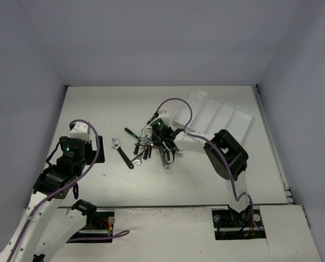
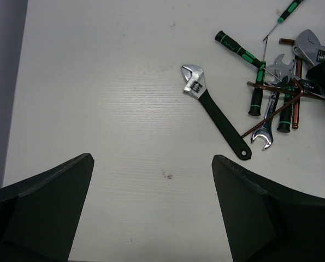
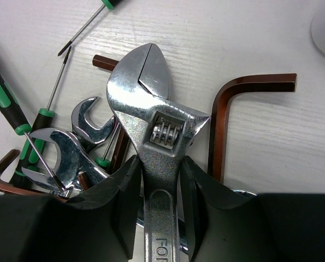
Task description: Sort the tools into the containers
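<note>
right wrist view: my right claw (image 3: 159,172) is clamped on the neck of the large silver adjustable wrench (image 3: 148,103), one finger on each side just behind the worm screw. the wrench head sits over the tangled pile of tools near the middle of the white table (image 3: 217,33). i cannot tell whether it is clear of the pile.

hazards from this state, as i judge them:

1. entanglement. two silver open-end wrenches (image 3: 88,123) lie just beside one finger, and the shafts of the thin green-and-black screwdrivers (image 3: 9,106) cross them. a dark reddish-brown l-shaped hex key (image 3: 249,87) runs close along the other finger. a straight lift may hook any of these and drag or fling them.

2. pivot in the grip. the hold is close to the head and the long handle runs back out of view. smooth metal between two pads may rotate, so the handle could swing down and sweep the pile, or the wrench could slip free.

3. bad placement. the translucent white rectangular plastic tray (image 1: 228,115) lies close by, just beyond the pile toward the right. a tilted wrench could strike a divider or land across two compartments.

4. arm conflict. my left claw (image 2: 151,161) hangs with its fingers wide apart and holds nothing. the black-handled silver adjustable wrench (image 2: 214,112) lies ahead of it, near the pile. a reach now could meet my right arm.
</note>
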`<state>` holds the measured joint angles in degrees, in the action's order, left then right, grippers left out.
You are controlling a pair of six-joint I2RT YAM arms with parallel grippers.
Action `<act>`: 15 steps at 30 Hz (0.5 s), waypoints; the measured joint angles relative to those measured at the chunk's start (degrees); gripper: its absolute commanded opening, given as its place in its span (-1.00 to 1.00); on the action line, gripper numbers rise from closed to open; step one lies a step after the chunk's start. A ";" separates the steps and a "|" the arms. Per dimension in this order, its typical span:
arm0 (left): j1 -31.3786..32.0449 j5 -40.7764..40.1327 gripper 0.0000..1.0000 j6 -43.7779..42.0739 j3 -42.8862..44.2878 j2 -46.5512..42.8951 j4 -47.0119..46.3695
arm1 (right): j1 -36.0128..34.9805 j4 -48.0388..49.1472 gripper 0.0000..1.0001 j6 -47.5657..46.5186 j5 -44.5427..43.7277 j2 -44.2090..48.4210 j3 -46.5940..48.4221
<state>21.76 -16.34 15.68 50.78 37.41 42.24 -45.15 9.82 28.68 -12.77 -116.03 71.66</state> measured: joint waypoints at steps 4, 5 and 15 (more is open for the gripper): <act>0.00 0.00 0.76 0.02 0.00 0.00 0.00 | 0.00 -0.17 -1.00 0.43 0.02 0.00 0.00; 0.00 0.00 0.76 0.02 0.00 0.00 0.00 | 0.00 -0.19 -1.00 0.54 0.02 0.00 0.00; 0.00 0.00 0.76 0.03 0.00 0.46 0.00 | 0.08 -2.60 -1.00 -0.36 0.70 0.58 0.76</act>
<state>21.76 -16.34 15.72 50.78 37.86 42.24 -45.07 7.21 28.32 -12.07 -115.45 72.42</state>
